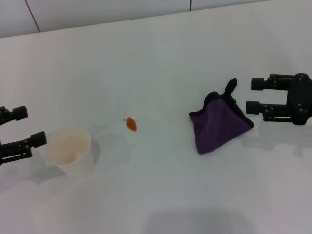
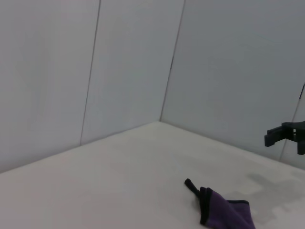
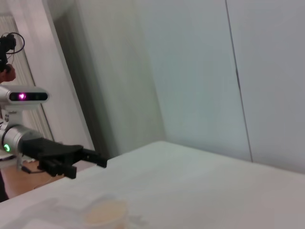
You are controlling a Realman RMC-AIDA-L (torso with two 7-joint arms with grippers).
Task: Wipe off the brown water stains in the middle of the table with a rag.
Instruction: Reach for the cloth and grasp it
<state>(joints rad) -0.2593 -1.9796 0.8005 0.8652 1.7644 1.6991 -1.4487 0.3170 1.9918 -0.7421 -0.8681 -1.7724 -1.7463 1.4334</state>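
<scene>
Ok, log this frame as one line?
phase: pre-grasp | rag: on table, untouched | stains: unwiped | right gripper: open beside rag | left gripper: open by cup

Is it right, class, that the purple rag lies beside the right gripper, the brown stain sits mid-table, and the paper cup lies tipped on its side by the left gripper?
Not quite: the head view shows the paper cup standing upright, mouth up, by the open left gripper. The rest holds: the rag lies beside the open right gripper, and the brown stain sits mid-table.

Left tool [image 1: 22, 127] agape, raised; right tool [image 1: 251, 95] agape, level.
</scene>
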